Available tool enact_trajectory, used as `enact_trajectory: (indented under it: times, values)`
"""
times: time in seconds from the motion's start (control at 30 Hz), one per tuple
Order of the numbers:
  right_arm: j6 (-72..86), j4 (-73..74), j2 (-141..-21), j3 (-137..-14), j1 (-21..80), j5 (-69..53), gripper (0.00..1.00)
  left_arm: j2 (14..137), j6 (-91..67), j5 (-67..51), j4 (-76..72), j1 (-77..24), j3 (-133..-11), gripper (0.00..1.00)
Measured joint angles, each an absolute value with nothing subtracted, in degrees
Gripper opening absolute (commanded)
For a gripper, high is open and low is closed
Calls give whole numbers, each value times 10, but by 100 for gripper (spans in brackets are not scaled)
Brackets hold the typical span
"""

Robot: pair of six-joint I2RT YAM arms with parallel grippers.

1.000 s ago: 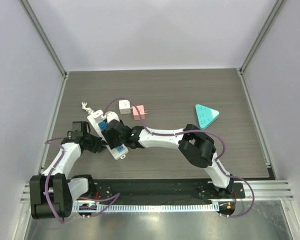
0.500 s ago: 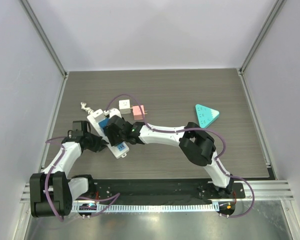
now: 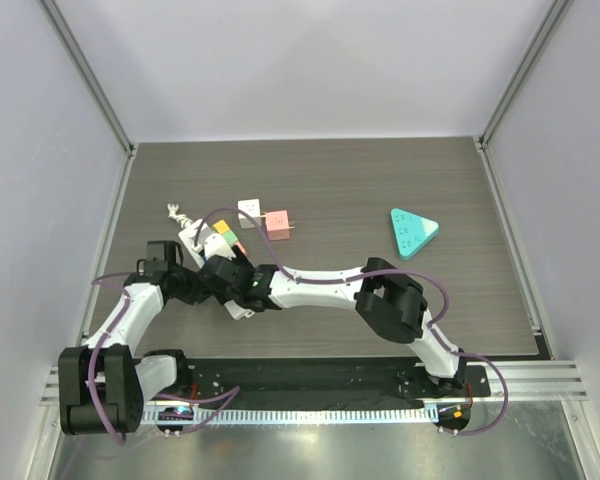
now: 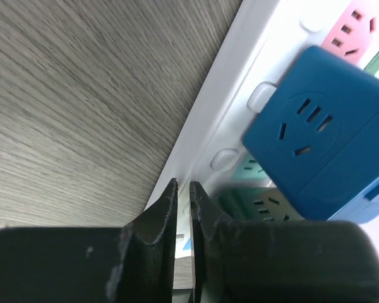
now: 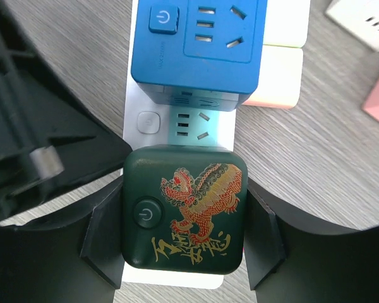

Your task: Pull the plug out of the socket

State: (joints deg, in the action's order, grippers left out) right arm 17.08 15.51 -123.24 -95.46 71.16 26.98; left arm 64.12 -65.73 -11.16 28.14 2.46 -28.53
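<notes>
A white power strip (image 3: 192, 237) lies at the table's left. In the right wrist view a dark green plug cube with a dragon print (image 5: 183, 214) sits on the strip (image 5: 134, 110), next to a blue plug cube (image 5: 199, 44). My right gripper (image 5: 184, 235) is shut on the green plug, one finger on each side; from above it (image 3: 238, 283) covers the strip's near part. My left gripper (image 4: 183, 189) is shut, its tips at the strip's edge (image 4: 240, 69) beside the blue cube (image 4: 316, 136); from above it (image 3: 200, 286) is left of the strip.
A white cube adapter (image 3: 248, 210) and a pink adapter (image 3: 276, 223) lie just beyond the strip. A teal triangular socket (image 3: 413, 231) lies at the right. The strip's twisted white cord (image 3: 175, 213) runs to the far left. Walls enclose the table.
My right gripper has turned a little but barely moved, still on the green plug. The left arm has barely moved.
</notes>
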Motion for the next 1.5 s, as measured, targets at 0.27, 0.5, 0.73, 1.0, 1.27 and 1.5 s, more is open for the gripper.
enact_trajectory:
  times: [0.27, 0.5, 0.73, 1.0, 1.27, 1.5]
  values:
    - [217, 128, -1197, -901, 680, 204, 1, 639, -656, -110, 291, 23, -291, 11]
    - [269, 120, -1166, -874, 637, 119, 1, 645, -642, -72, 311, 24, -292, 11]
    - [200, 135, -1162, -886, 689, 227, 1, 646, -634, -49, 341, 24, -292, 12]
    - [189, 142, -1160, -897, 689, 205, 1, 601, -623, -64, 368, 24, -300, 14]
    - [242, 120, -1110, -867, 619, 125, 1, 498, -619, -82, 405, 24, -344, 19]
    - [258, 100, -989, -765, 535, 68, 1, 481, -611, -85, 423, 24, -357, 23]
